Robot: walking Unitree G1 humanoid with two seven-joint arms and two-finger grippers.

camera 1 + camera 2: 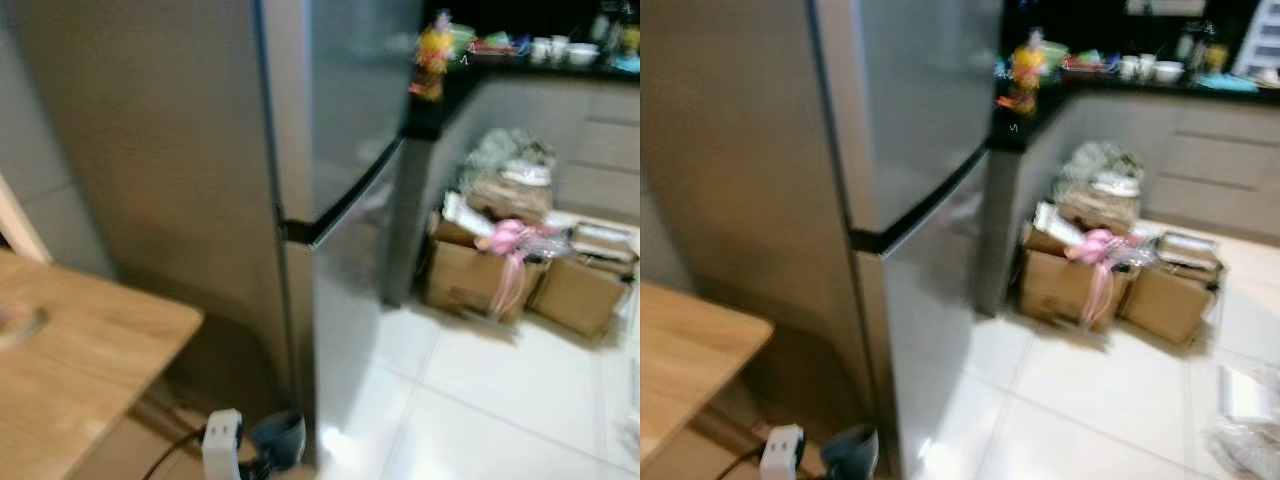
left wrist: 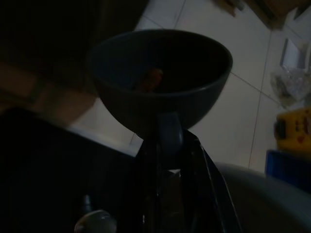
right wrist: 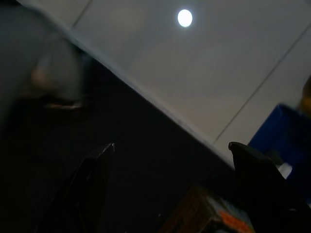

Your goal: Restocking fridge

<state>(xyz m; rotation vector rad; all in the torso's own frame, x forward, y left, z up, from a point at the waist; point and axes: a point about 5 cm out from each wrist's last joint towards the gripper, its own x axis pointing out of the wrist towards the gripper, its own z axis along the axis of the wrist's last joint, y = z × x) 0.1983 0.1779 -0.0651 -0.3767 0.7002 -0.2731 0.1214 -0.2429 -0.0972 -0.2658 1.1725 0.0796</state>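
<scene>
The tall steel fridge [image 1: 340, 150] stands straight ahead with both doors closed; a dark seam [image 1: 330, 215] divides the upper door from the lower. In the left wrist view my left gripper [image 2: 167, 143] is shut on a dark blue bowl [image 2: 160, 73], which has something orange [image 2: 153, 80] inside. That bowl [image 1: 280, 438] also appears low in the left eye view, near the fridge's bottom corner. My right gripper [image 3: 170, 194] hangs open over a black surface beside the tiled floor, its fingers [image 3: 262, 184] wide apart with nothing between them.
A wooden table [image 1: 70, 370] juts in at the left. Cardboard boxes with bags and pink ribbon [image 1: 500, 265] sit on the white tile floor [image 1: 480, 400] right of the fridge. A dark counter [image 1: 560, 55] behind carries cups, bowls and a colourful toy [image 1: 432, 50].
</scene>
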